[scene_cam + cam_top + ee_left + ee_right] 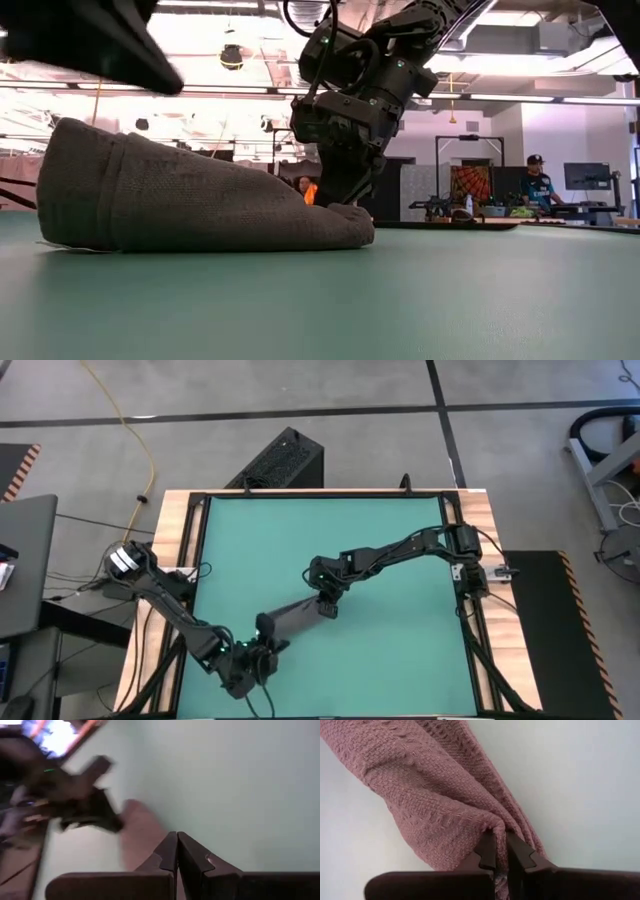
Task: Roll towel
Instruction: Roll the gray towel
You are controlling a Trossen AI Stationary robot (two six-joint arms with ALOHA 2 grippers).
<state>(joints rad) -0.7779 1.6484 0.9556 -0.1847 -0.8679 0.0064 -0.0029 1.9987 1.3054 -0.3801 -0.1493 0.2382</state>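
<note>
Mid-mat: right fingers (pixel 500 851) pinch towel (pixel 292 617) end.

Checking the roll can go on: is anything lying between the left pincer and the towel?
Nothing visible does. The left pincer, shut and empty, sits by the near end of the towel, with only bare green mat around it. The right pincer is shut on the towel's far end.

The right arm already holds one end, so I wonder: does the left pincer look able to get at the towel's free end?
Probably yes: the left pincer, shut, sits right beside the towel with only bare mat around.
</note>
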